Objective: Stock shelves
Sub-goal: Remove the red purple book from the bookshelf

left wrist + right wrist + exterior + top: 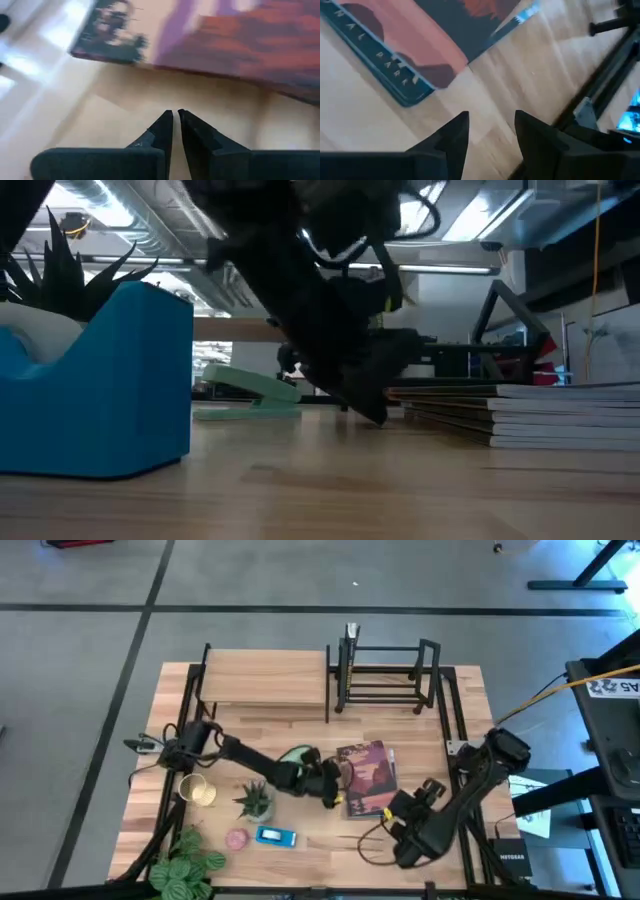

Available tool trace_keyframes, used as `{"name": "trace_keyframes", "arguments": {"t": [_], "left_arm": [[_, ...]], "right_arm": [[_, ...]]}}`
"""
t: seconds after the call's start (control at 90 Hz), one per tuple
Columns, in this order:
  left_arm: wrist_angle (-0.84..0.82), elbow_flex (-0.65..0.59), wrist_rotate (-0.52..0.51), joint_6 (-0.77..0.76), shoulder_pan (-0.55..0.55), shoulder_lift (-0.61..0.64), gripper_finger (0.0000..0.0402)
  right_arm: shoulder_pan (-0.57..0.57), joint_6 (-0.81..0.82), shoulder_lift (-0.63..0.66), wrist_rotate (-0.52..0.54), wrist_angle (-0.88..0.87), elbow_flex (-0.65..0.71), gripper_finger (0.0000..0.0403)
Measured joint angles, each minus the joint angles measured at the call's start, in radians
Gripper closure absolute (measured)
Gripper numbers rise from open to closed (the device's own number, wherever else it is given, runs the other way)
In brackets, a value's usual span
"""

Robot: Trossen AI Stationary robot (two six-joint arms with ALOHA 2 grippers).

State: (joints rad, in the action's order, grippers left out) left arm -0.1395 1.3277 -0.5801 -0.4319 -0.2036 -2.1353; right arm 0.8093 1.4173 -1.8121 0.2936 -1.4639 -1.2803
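Looming nearest the low camera, a blue plastic tape dispenser [95,385] is sitting well left of the stack of flat magazines [366,778]. Beside that stack's left edge, the left gripper [175,125] is hovering, fingers pinched together and empty, while the right gripper [491,132] is waiting spread apart near its lower corner. Sliding a finger under the top cover should come before carrying it up to the black open-frame metal book rack [385,675], just right of the light wood-topped shelf [265,680].

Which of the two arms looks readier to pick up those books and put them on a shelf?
Probably the left. Its left gripper, fingers nearly shut, sits right at the edge of the book stack. The right gripper, open, waits off the stack's near corner.
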Motion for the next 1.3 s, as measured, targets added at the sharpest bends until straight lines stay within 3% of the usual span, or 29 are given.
{"name": "trace_keyframes", "arguments": {"t": [0.244, 0.433, 0.778, 1.044, 1.156, 1.3], "left_arm": [[0.006, 0.000, 0.003, 0.051, 0.070, 0.000, 0.0380], [0.067, 0.000, 0.041, 0.098, 0.115, 0.000, 0.0380], [0.150, 0.000, 0.095, 0.117, 0.128, 0.000, 0.0380], [0.065, 0.001, 0.023, 0.120, 0.092, 0.002, 0.0380], [0.050, 0.001, 0.023, 0.092, 0.078, 0.002, 0.0380], [0.051, 0.001, 0.065, 0.051, 0.064, 0.002, 0.0380]], "right_arm": [[-0.066, -0.103, 0.011, -0.097, 0.068, 0.158, 0.0258], [-0.064, -0.167, 0.011, -0.129, 0.215, 0.226, 0.0258], [-0.063, -0.266, 0.011, -0.129, 0.287, 0.171, 0.0258], [-0.025, -0.340, 0.011, -0.180, 0.229, 0.094, 0.0258], [-0.014, -0.279, 0.011, -0.154, 0.161, 0.116, 0.0258], [-0.031, -0.252, 0.036, -0.127, 0.231, 0.212, 0.0258]]}}
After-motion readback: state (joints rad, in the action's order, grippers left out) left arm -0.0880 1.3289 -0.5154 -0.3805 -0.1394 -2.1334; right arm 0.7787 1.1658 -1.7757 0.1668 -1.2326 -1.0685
